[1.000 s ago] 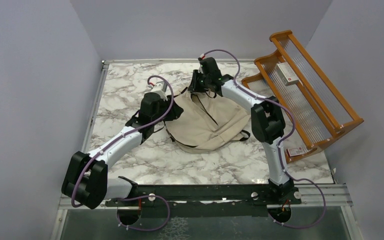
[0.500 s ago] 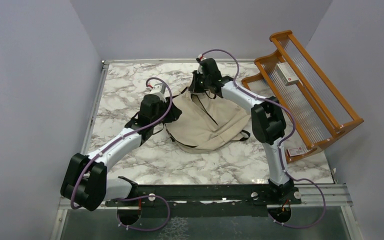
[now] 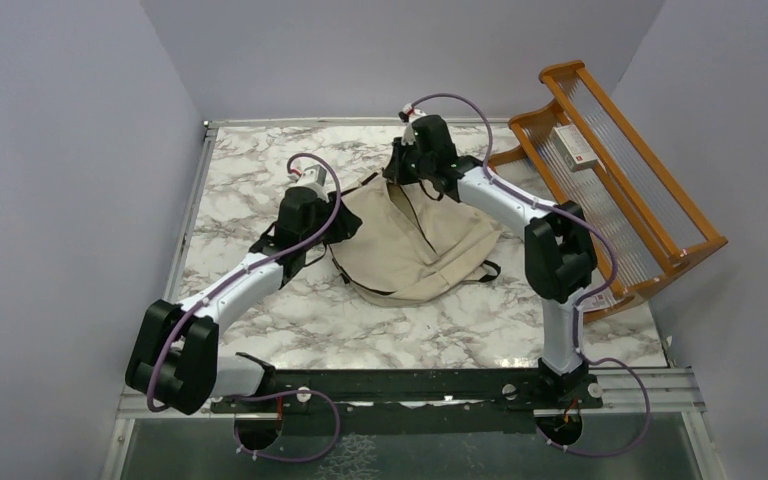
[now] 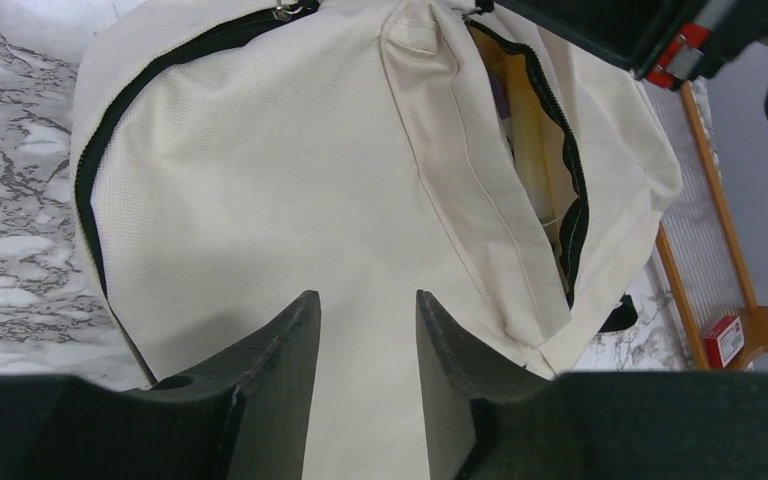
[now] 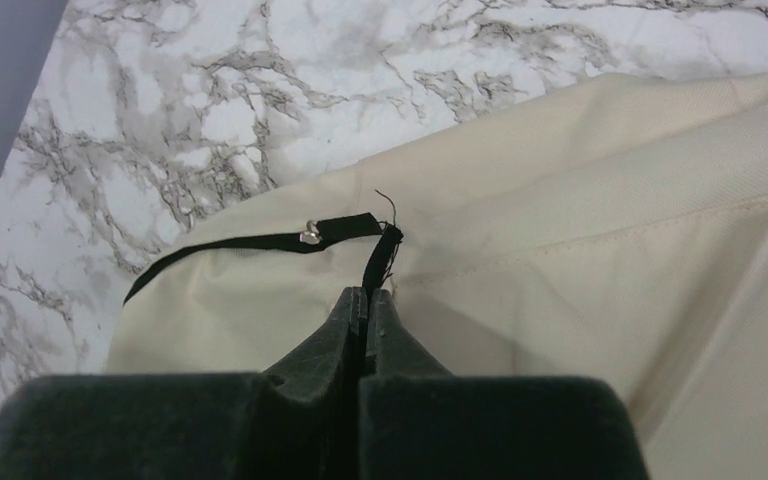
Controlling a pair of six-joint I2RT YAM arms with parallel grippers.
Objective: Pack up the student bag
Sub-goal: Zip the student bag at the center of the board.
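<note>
While right hand pinches zipper pull on student bag, left hand narrowly open (over fabric).

Left arm and right arm: white links, black joint housings, purple cables looped alongside. Left gripper: matte black, wedge-shaped fingers.
</note>
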